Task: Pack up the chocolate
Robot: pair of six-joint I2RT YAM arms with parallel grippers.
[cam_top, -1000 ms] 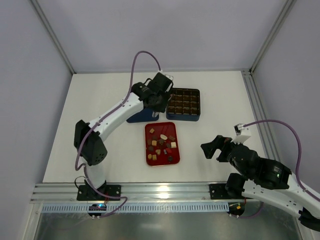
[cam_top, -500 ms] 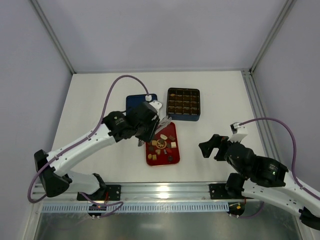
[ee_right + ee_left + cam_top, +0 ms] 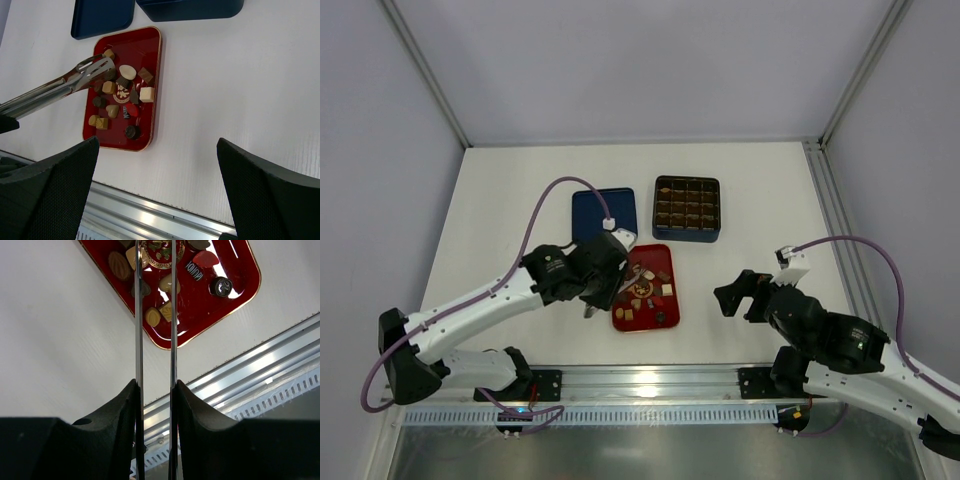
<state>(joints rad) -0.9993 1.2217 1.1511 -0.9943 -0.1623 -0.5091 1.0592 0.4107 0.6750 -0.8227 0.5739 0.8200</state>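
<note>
**A:** "How did the pincers stand?"

**B:** "The left pincer [image 3: 155, 385] was clamped on the tongs [image 3: 75, 80], and their blades reached over the red tray [image 3: 135, 45]. The right pincer [image 3: 740, 290] gaped wide and held nothing, above the bench [image 3: 520, 190]."

**A:** "And the chocolate [image 3: 127, 72]?"

**B:** "It lay loose and crowded in the tray. The blades seemed likely to knock the neighbouring pieces, or a smooth piece might slip from them on the way across."

**A:** "Farther off?"

**B:** "The celled box [image 3: 686, 207] stood beside a blue lid [image 3: 604, 213]. Nothing appeared to bar the way to it."
</note>
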